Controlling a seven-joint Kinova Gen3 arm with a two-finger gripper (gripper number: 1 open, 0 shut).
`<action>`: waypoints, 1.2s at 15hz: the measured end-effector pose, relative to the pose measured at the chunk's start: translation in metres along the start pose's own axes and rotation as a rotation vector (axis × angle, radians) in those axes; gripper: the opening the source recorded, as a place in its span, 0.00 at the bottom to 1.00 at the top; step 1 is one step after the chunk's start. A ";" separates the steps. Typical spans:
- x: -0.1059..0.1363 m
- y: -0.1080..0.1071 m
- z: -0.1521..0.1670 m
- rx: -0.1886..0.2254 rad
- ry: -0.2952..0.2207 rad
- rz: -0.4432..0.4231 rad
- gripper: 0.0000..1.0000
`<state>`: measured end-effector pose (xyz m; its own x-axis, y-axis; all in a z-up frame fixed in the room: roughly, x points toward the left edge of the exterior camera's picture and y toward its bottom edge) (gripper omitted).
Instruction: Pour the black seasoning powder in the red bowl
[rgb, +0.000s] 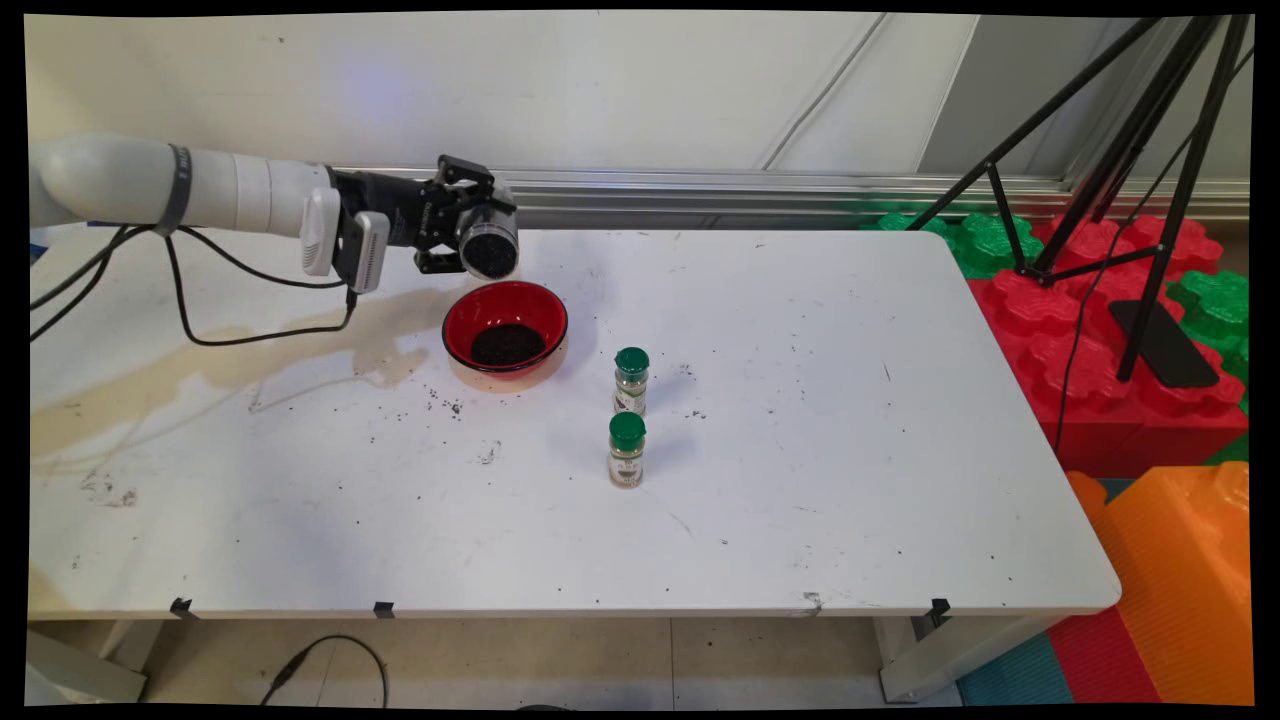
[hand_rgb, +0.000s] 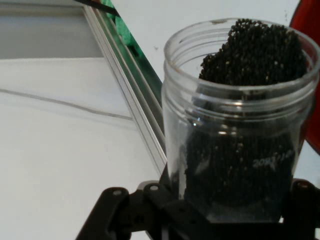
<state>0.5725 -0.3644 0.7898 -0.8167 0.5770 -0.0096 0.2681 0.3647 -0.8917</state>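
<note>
The gripper (rgb: 462, 238) is clamped around a clear open jar (hand_rgb: 240, 125) of black grains, tipped sideways just above the red bowl (rgb: 505, 326), which holds black grains. Embossed writing on the jar is unreadable. Two green-capped spice bottles (rgb: 631, 380) (rgb: 626, 450) stand right of the bowl, labels illegible.

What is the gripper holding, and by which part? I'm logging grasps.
The gripper holds a clear jar of black grains by its lower body, near the base, tipped on its side above the red bowl.
</note>
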 end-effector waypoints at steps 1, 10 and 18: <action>0.001 -0.001 -0.002 0.000 0.000 -0.028 0.00; 0.010 -0.013 -0.027 0.010 0.019 -0.243 0.00; 0.021 -0.024 -0.046 0.016 0.074 -0.390 0.00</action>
<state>0.5725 -0.3275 0.8318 -0.8167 0.4486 0.3630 -0.0630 0.5559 -0.8288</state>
